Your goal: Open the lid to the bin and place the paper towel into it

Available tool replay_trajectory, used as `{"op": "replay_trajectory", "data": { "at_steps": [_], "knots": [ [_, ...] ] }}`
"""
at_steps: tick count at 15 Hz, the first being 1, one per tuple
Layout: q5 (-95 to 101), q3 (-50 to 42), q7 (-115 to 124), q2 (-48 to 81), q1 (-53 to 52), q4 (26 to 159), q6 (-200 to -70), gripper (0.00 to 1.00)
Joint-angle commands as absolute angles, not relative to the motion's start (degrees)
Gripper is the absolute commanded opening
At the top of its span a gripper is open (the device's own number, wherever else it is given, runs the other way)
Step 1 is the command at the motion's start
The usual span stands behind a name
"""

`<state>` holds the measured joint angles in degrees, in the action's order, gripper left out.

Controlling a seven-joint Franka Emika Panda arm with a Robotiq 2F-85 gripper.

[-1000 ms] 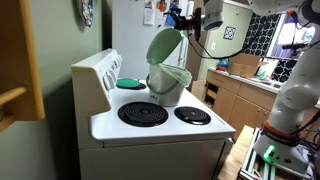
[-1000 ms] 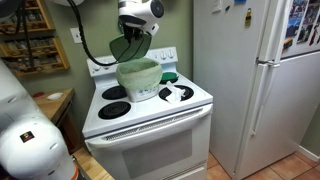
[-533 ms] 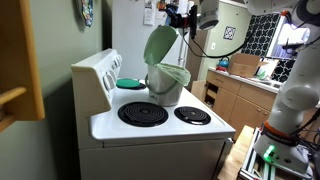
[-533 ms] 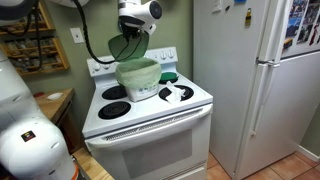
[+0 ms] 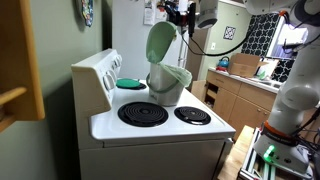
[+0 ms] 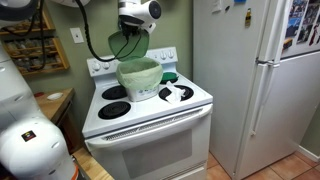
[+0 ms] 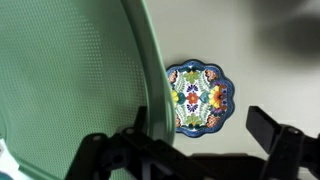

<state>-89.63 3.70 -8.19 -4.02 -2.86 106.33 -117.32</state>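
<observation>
The pale sage-green bin (image 5: 168, 85) stands on the white stove, and it also shows from the front (image 6: 138, 78). Its lid (image 5: 160, 42) is raised nearly upright on its hinge. The lid (image 6: 125, 47) also shows behind the bin and fills the left of the wrist view (image 7: 70, 80). My gripper (image 5: 178, 17) is at the lid's top edge (image 6: 133, 33). In the wrist view the gripper (image 7: 190, 142) is open, with the lid's rim next to one finger. A white crumpled piece, seemingly the paper towel (image 6: 180, 93), lies on a front burner.
A teal round disc (image 5: 130, 83) lies on a back burner. The stove's back panel (image 5: 98, 72) rises behind the bin. A white fridge (image 6: 255, 80) stands beside the stove. A colourful decorated plate (image 7: 198, 97) hangs on the wall. Kitchen cabinets (image 5: 235, 95) stand further off.
The gripper has moved up and towards the stove's back, and the lid has swung further open to nearly upright.
</observation>
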Motion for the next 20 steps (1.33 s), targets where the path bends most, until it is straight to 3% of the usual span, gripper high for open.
{"op": "replay_trajectory", "data": {
  "at_steps": [1, 13, 20],
  "knots": [
    [-81.37, 4.53, -3.86, -4.16, -3.05, 106.29, -124.47, 1.0],
    [-60.12, 4.31, 5.5, -5.74, -2.79, 108.29, -132.75, 1.0],
    [-34.43, 2.03, 8.43, -9.24, 0.12, 114.44, -136.01, 1.0]
  ]
}}
